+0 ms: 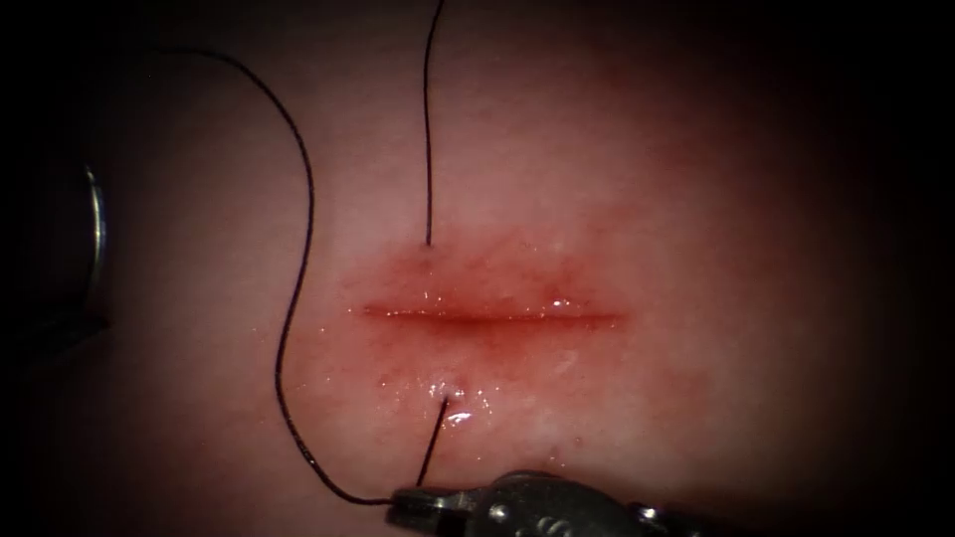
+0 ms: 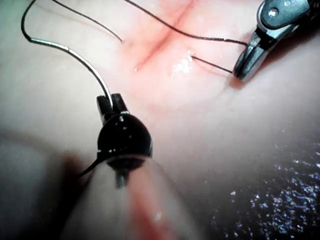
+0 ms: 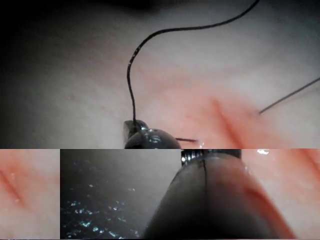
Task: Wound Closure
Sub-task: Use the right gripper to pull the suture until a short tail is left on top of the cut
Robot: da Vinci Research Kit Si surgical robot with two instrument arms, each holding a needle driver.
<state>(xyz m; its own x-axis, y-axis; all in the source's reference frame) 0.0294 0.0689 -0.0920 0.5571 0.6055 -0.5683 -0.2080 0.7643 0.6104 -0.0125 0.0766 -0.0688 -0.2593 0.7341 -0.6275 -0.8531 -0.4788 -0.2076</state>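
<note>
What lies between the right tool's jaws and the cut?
In the endoscope view, a short thread runs from the right tool to a puncture below the cut; beyond it lies wet tissue.

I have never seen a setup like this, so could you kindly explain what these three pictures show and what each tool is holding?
This is a surgical practice robot with two thin arms, stitching a cut in pork belly, the tissue. The endoscope view looks down on the wound; the other two views ride near each arm's wrist. The right tool grips the thread a short way from where it leaves the tissue. In the left wrist view, the left tool holds one end of the curved needle, which is free of the tissue.
</note>
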